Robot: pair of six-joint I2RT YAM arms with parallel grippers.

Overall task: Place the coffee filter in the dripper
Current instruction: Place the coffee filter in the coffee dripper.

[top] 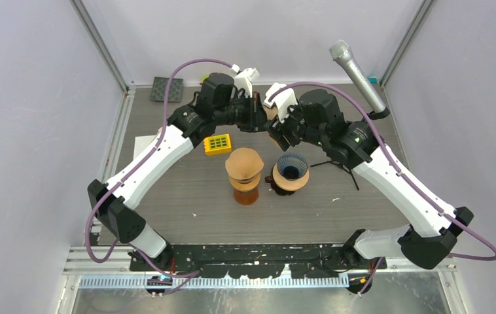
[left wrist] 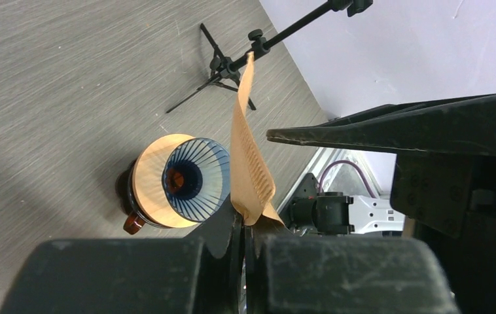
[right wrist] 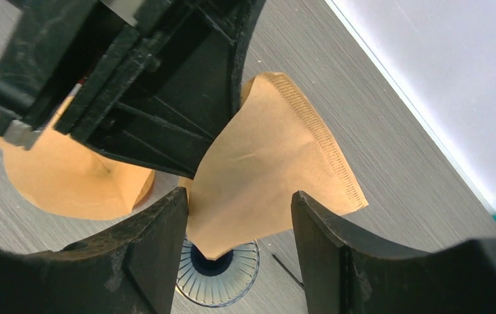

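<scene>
Being handed over, the coffee filter (right wrist: 278, 157) is being pinched by the left gripper (left wrist: 245, 227), straddled by the wide right gripper (right wrist: 239, 204); closing seems needed, dripper (top: 291, 167) at five o'clock.

Probably a robotics lab cell: a grey wood-grain worktop (top: 186, 196) boxed in by plain pale panel walls (top: 29, 131) on aluminium frame posts (top: 101, 46), with a silver microphone on a black tripod (top: 356, 75) near its right edge.

The coffee filter (right wrist: 278, 157) is tan, its seam ribbed; the dripper (left wrist: 209, 171) is dark blue with pale radial lines; the table (top: 180, 196) streaked grey.
</scene>
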